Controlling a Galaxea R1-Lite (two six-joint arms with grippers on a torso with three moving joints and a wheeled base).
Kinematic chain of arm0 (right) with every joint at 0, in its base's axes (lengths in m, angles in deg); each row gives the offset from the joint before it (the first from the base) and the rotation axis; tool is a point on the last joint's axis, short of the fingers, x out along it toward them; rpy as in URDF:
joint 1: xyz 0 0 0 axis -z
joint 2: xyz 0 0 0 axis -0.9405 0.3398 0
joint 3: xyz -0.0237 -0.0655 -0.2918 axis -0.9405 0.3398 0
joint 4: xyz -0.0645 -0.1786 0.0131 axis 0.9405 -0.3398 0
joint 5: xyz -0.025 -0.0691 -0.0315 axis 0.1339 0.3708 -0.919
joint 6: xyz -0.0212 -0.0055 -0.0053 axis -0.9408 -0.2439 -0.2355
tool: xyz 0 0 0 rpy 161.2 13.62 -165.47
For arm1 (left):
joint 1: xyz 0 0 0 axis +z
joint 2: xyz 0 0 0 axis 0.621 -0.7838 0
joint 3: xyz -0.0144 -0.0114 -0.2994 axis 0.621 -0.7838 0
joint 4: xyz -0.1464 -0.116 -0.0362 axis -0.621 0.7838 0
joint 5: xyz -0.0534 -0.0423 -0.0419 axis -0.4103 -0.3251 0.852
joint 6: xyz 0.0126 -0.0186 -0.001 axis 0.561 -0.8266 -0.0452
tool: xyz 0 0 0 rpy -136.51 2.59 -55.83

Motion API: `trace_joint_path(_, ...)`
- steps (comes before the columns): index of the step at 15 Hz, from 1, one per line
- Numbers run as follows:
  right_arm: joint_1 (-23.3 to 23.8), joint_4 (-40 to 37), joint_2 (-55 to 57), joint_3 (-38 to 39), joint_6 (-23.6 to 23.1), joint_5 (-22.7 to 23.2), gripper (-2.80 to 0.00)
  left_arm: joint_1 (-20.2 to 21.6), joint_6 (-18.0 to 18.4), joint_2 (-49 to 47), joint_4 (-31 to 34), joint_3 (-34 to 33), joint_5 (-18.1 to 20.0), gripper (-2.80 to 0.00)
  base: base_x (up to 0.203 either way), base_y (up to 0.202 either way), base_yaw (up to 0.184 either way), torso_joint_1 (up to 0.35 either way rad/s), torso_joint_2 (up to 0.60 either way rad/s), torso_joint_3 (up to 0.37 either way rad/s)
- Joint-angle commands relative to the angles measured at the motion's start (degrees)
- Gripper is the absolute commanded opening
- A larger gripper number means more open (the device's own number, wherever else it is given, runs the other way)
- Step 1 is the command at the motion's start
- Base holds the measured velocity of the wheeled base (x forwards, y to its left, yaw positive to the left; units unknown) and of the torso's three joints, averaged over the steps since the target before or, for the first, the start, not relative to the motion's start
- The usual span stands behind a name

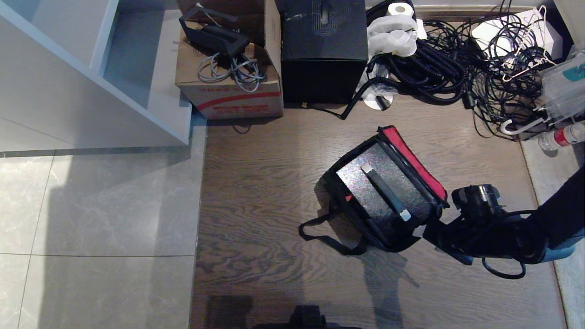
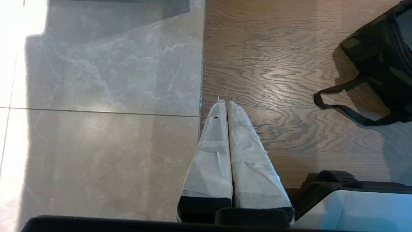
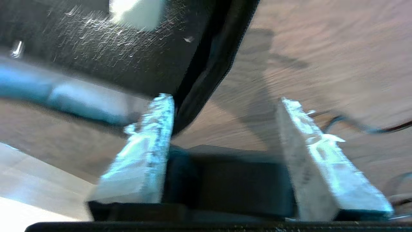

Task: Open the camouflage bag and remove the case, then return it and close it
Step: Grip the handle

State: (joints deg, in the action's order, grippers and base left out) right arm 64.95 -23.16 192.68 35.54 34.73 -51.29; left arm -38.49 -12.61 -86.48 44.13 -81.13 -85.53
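The right gripper [image 3: 225, 129] stands with jaws parted and empty just beside the open camouflage bag [image 1: 352, 219], which holds the case [image 1: 381, 192] handle-up for access, while the left gripper [image 2: 225, 106] hangs closed over the floor

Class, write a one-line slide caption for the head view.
Open camouflage bag on the wood floor, speckled case inside, right gripper beside it.

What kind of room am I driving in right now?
Probably a storage or lab corner indoors, not a tidy living space. The floor changes from grey tile to wood planks, a heap of black cables lies against the wall, and a cardboard box of gear stands beside a white shelf unit.
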Motion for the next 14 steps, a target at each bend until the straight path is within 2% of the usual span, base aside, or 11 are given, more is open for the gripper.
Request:
trace_joint_path(1,-3.1,-2.6,-6.8,0.4,-11.3,-2.6,0.0,0.0,0.0,0.0,0.0,0.0,0.0,-2.8,0.0,0.0,0.0,0.0,0.0,0.0)
trace_joint_path(3,-8.9,-5.7,-9.0,0.4,-24.3,-8.0,0.0,0.0,0.0,0.0,0.0,0.0,0.0,-2.8,0.0,0.0,0.0,0.0,0.0,0.0)
trace_joint_path(5,-15.7,-6.8,-8.5,-0.7,-31.4,-18.3,0.0,0.0,0.0,0.0,0.0,0.0,0.0,-2.8,0.0,0.0,0.0,0.0,0.0,0.0)
trace_joint_path(8,-24.8,-5.0,-3.8,-5.2,-41.0,-41.9,0.0,0.0,0.0,0.0,0.0,0.0,0.0,-2.8,0.0,0.0,0.0,0.0,0.0,0.0)
trace_joint_path(9,-28.3,-3.7,-1.3,-7.5,-45.5,-48.0,0.0,0.0,0.0,0.0,0.0,0.0,0.0,-2.8,0.0,0.0,0.0,0.0,0.0,0.0)
trace_joint_path(11,-33.0,3.3,3.5,-10.4,-52.7,-51.7,0.0,0.0,0.0,0.0,0.0,0.0,0.0,-2.8,0.0,0.0,0.0,0.0,0.0,0.0)
trace_joint_path(14,-33.6,13.4,6.2,-10.1,-70.6,-52.4,0.0,0.0,0.0,0.0,0.0,0.0,0.0,-2.8,0.0,0.0,0.0,0.0,0.0,0.0)
